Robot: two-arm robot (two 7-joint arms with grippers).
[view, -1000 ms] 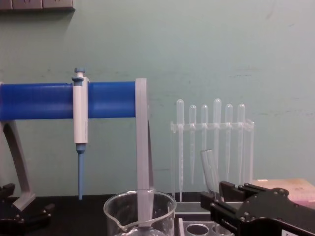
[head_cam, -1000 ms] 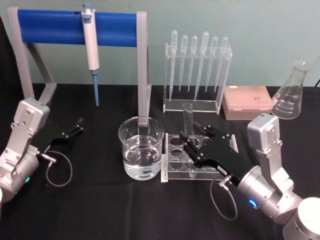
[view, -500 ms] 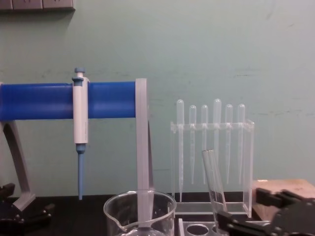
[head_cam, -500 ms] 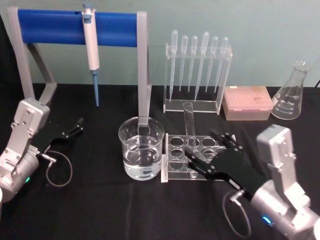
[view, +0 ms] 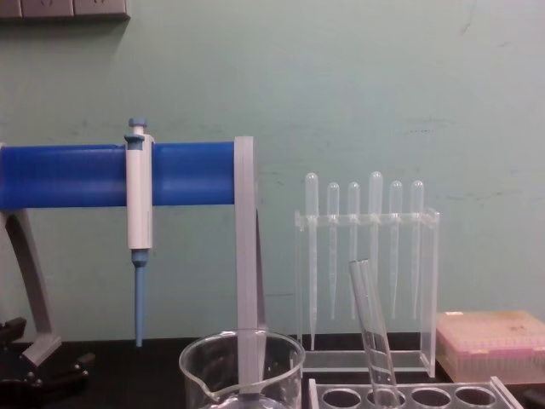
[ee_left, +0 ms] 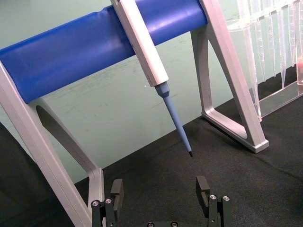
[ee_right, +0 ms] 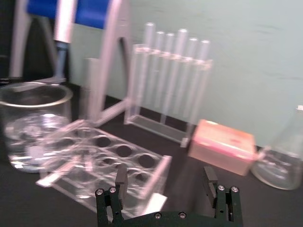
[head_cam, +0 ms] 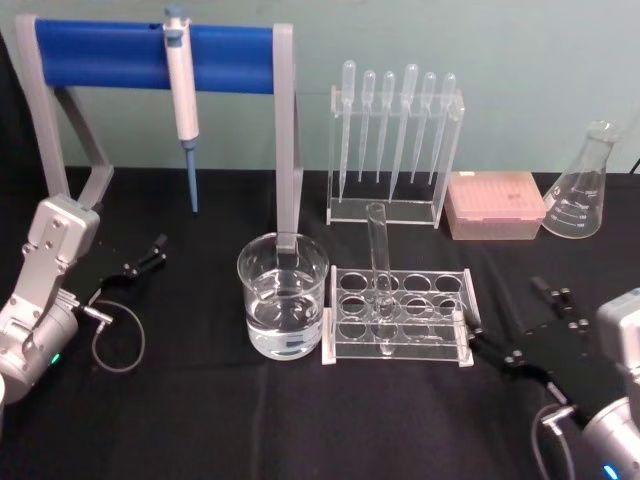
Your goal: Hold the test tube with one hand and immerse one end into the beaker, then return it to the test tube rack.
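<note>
Head view first: we see the test tube (head_cam: 378,262) standing in the clear tube rack (head_cam: 450,345), in a hole of the rack's second column from the left, its long axis close to upright and tipped a little so the open rim leans far and slightly left. The beaker (head_cam: 283,296), holding clear liquid, sits just left of the rack, almost touching its left end.

Our right gripper (head_cam: 530,325) lies low at the near right, fingers spread and holding nothing, pointing left toward the rack's right end. The tube therefore lies to the left of those fingers, with rack holes between. Our left gripper (head_cam: 146,256) rests at the far left beneath the blue pipette stand (head_cam: 150,55), its fingers parted and bare in the left wrist view, well apart from the tube.

We judge the right arm nearer. With the tube back in its rack, the task looks finished or nearly so.
</note>
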